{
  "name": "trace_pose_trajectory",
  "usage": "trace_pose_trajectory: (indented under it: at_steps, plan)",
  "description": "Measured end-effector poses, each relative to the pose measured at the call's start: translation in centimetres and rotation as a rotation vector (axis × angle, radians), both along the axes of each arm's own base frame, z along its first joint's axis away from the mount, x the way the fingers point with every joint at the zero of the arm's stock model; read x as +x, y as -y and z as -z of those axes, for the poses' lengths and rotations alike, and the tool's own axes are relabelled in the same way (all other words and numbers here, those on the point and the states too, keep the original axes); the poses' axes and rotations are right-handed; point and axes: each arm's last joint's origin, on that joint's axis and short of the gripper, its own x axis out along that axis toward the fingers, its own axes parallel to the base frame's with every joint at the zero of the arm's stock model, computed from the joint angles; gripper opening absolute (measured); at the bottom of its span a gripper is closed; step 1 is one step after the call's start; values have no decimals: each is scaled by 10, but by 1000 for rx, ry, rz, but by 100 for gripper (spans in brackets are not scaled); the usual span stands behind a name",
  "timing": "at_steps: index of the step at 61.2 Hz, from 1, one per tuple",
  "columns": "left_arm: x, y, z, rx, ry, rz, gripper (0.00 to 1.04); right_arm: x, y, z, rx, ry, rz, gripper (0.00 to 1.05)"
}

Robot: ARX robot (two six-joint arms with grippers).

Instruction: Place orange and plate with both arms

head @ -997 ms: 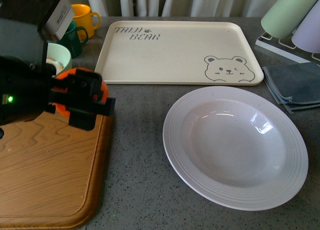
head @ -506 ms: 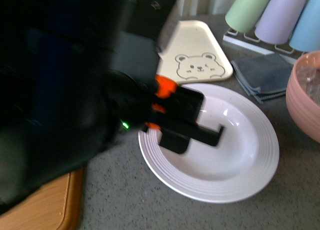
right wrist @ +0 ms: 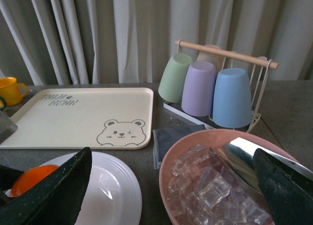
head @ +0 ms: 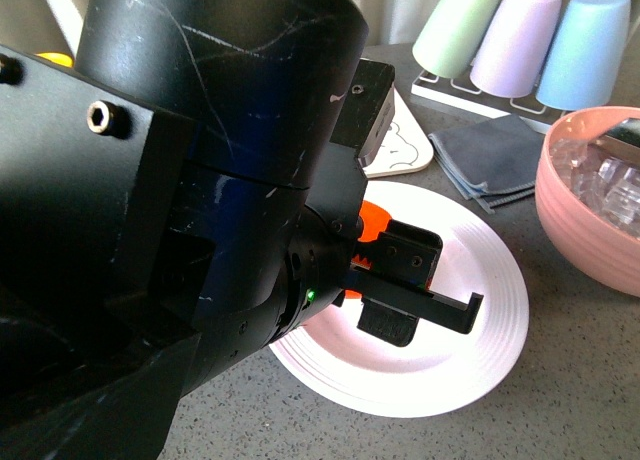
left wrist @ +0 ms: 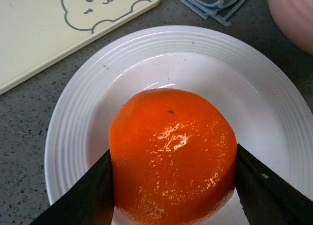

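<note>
Filling the front view, the left arm hangs over the white plate (head: 490,330) on the grey worktop (head: 560,400), a sliver of the orange (head: 372,220) showing. In the left wrist view the left end effector (left wrist: 173,149) is clamped on the glossy, dimpled fruit over the plate's hollow. In the right wrist view the right end effector (right wrist: 172,154) gapes wide, empty, above a pink bowl (right wrist: 165,172) of ice cubes (right wrist: 205,188).

Glossy orange (left wrist: 171,151) over white ridged plate (left wrist: 73,122), perhaps not touching
</note>
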Motion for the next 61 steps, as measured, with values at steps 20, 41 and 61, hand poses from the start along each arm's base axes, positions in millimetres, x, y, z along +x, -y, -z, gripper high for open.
trace_pose_trajectory:
  at_steps: [20, 41, 61]
  plan:
    - [2, 7, 17, 20, -37, 26, 64, 0, 0, 0, 0, 0, 0, 96]
    - [5, 2, 3, -79, -33, 10, 96, 0, 0, 0, 0, 0, 0, 96]
    - [26, -75, -45, -275, -5, -253, 96, 0, 0, 0, 0, 0, 0, 96]
